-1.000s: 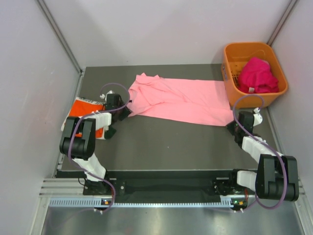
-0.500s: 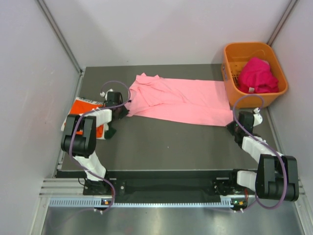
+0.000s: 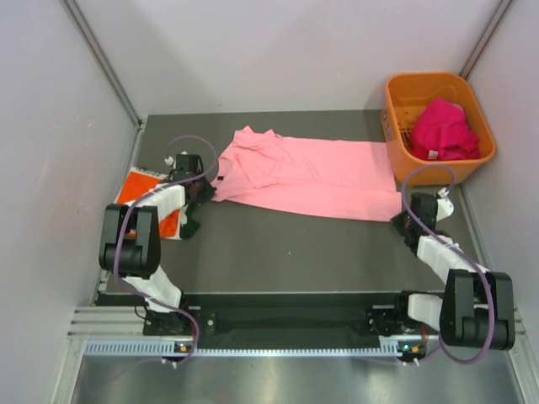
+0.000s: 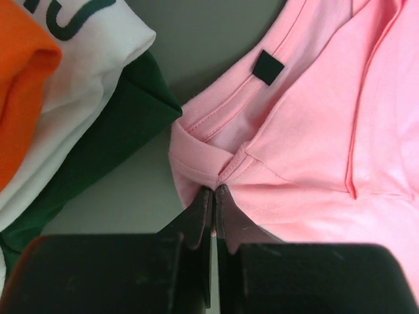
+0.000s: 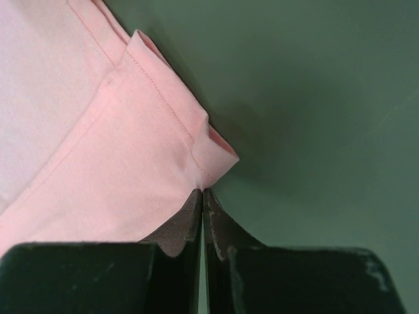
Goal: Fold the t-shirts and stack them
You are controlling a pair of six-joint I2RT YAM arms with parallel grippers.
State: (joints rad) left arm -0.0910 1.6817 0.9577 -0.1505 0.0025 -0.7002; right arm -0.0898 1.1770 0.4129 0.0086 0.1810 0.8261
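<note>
Wrist views: left gripper (image 4: pixel 214 191) and right gripper (image 5: pixel 201 192) each pinched the pink t-shirt (image 4: pixel 314 131) edge at their tips; pulling evenly seemed best.

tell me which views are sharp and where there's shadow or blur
Top external: even soft light, no glare, pink shirt crisp. Left wrist: seams and black tag sharp, left end effector dark, slightly soft. Right wrist: hem stitching sharp, a soft shadow on the table beside the corner pinched by the right end effector.
</note>
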